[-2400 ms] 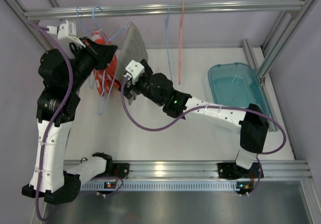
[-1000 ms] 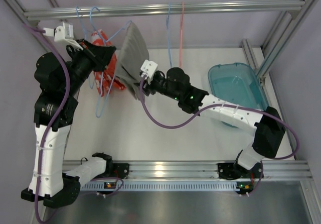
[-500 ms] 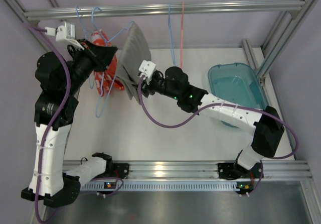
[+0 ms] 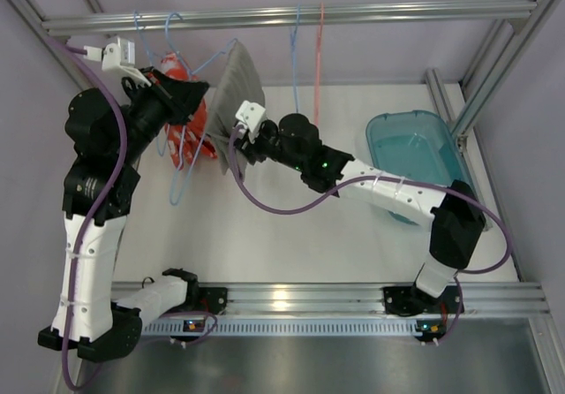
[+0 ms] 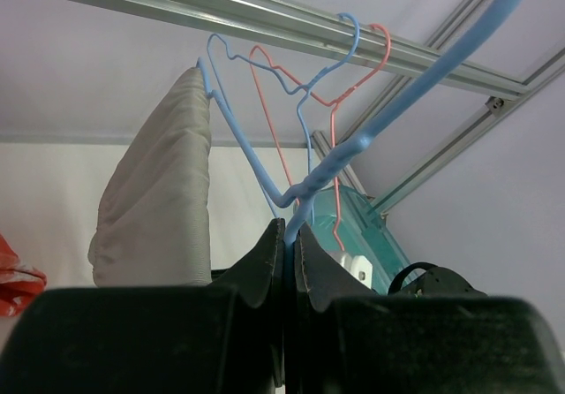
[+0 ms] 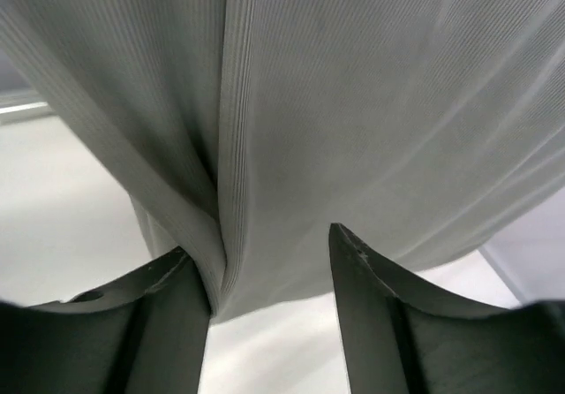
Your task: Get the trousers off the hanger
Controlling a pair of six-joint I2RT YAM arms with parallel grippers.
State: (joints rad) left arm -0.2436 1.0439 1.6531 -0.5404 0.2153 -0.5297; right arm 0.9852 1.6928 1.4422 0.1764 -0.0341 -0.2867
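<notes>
Grey ribbed trousers point(image 4: 237, 89) hang over a blue hanger point(image 4: 210, 60) beneath the top rail. My left gripper point(image 4: 194, 89) is shut on that hanger's wire; in the left wrist view the blue hanger point(image 5: 371, 129) runs down into the pinched left gripper point(image 5: 290, 239), with the trousers point(image 5: 159, 191) hanging to the left. My right gripper point(image 4: 232, 145) is at the trousers' lower edge. In the right wrist view the trousers point(image 6: 353, 102) hang between the fingers of the open right gripper point(image 6: 269, 253). A fold of the hem touches the left finger, and a gap remains at the right finger.
The aluminium rail point(image 4: 291, 14) carries a pink hanger point(image 4: 320, 49) and another blue hanger point(image 4: 297, 67). An orange-red garment point(image 4: 181, 125) hangs with pale blue hangers beside my left arm. A teal bin point(image 4: 415, 151) sits on the table at right.
My right gripper has moved slightly right and down at the trousers' lower edge, and its jaws have narrowed around the fabric. The left gripper keeps its hold on the hanger.
</notes>
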